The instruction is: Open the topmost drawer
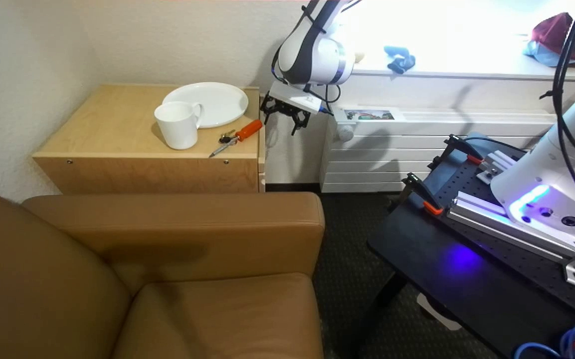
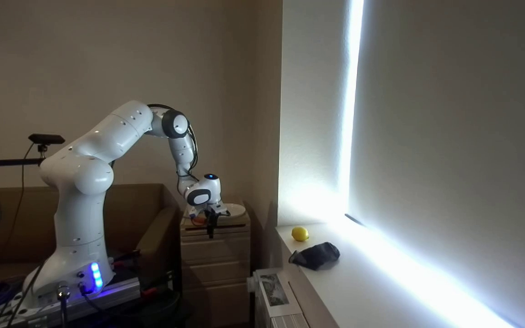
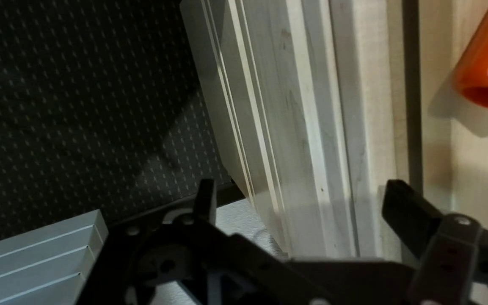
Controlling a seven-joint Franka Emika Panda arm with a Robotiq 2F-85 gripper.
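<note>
The topmost drawer is a shallow light tan wooden front at the top of the bedside cabinet. In the wrist view a dark narrow gap runs between its upper edge and the tabletop. It also shows edge-on in an exterior view and small in an exterior view. My gripper is open and empty. One finger is over the drawer's upper edge close to the gap; the other is out in front of the cabinet. I cannot tell whether a finger touches wood. The gripper shows in both exterior views. The drawer's inside is hidden.
On the cabinet top lie an orange screwdriver, close to the gripper, keys, a white mug and a white plate. A radiator stands beside the cabinet. A brown sofa is in front of its side.
</note>
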